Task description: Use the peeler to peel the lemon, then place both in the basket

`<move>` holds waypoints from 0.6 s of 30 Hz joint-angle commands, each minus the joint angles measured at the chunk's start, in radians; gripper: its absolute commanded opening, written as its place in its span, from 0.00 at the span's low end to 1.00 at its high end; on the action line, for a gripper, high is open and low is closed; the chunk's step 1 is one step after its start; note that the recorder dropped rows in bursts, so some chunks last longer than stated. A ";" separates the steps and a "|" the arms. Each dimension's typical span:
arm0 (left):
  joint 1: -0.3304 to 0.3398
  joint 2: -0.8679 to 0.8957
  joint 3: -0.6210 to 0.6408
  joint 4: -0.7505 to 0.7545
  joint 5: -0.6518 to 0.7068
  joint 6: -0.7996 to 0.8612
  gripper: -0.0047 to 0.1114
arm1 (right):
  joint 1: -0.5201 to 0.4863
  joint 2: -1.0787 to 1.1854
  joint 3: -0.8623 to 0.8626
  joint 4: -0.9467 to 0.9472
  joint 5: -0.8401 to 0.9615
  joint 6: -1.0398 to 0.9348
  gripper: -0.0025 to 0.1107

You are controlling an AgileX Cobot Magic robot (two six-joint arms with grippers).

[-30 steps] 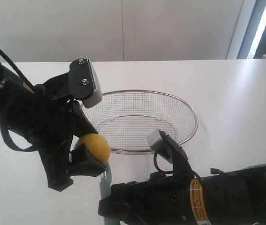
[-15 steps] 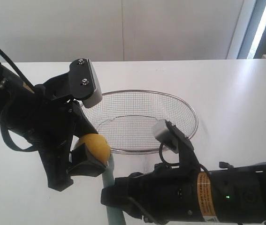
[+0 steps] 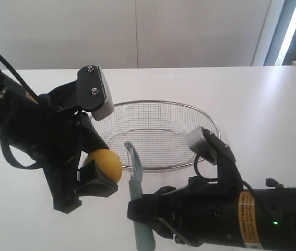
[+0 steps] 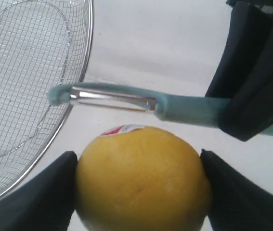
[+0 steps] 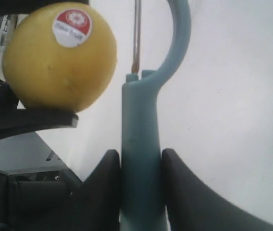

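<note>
Right gripper [image 5: 141, 192] had carried the teal peeler [image 3: 135, 182] forward and up, handle pinched between its jaws, blade just beside the lemon [image 3: 106, 163], left gripper [image 4: 138, 192] clamped on the lemon above the table [image 3: 262, 104], wire basket [image 3: 158, 117] close behind.

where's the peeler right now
Exterior view, low centre: the peeler is held by the right gripper, its blade just right of the lemon, beside the basket.

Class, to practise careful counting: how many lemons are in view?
1. The lemon sits clamped in the left gripper, just outside the basket rim; more may be hidden.
</note>
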 commanded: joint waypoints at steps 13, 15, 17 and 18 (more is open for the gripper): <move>0.001 -0.013 0.007 -0.032 0.009 -0.004 0.04 | -0.002 -0.415 0.015 -0.279 0.254 0.238 0.02; 0.001 -0.013 0.007 -0.032 0.009 -0.004 0.04 | -0.002 -0.462 0.015 -0.339 0.297 0.280 0.02; 0.001 -0.013 0.007 -0.034 0.009 -0.004 0.04 | -0.002 -0.492 0.015 -0.369 0.356 0.293 0.02; 0.001 -0.013 0.007 -0.034 0.009 -0.004 0.04 | -0.002 -0.499 0.015 -0.373 0.387 0.293 0.02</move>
